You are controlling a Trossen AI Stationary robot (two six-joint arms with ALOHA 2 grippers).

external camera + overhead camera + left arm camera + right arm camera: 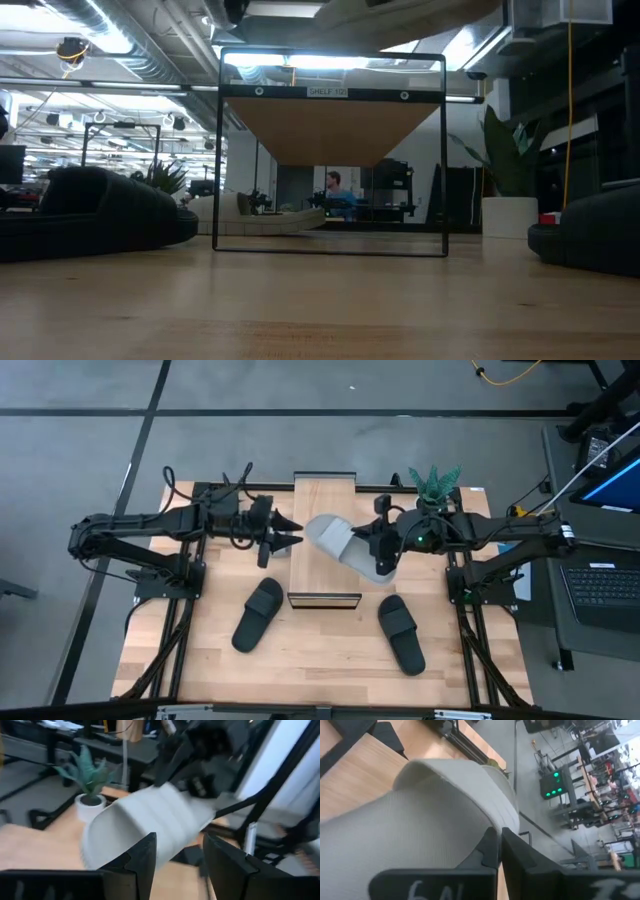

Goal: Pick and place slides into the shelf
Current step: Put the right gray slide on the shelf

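Between the two pincers, over the shelf (325, 540), hangs one grey slide (350, 547). R pincer (385, 550) is clamped on its strap's edge, mid-slide; the R wrist view shows the dark fingers (492, 852) pinched tight on the slide's edge w/ no gap. L pincer (290, 532) sits just off the shelf's L edge, tips aimed at the slide, fingers (145, 857) spread apart w/ nothing between them; the slide's rounded end (150, 822) lies straight ahead of it, close but not touching as far as the high view shows.

Key relation: the slide runs diagonally, from near the L pincer's tips across and down past the R pincer, so its long axis is skewed vs the shelf's long axis. It overhangs the shelf's R edge at the far end. The near end floats above the plank. R arm clearly owns the slide; L looks open and is prob. the free one.

Judgement: this is prob. a handover, not a placing yet; needs the L pincer to close on the slide's near end. Risk: if R lets go before L has hold, it could fall.

Shelf contents: only this grey slide on or above the top. Two black slides (259, 614) (402, 632) lie on the bench (320, 650), one nearer each arm's side, below the shelf end. Second grey slide partly visible on the bench, L of the shelf under the L pincer. Potted plant (434, 485) stands behind the R arm.
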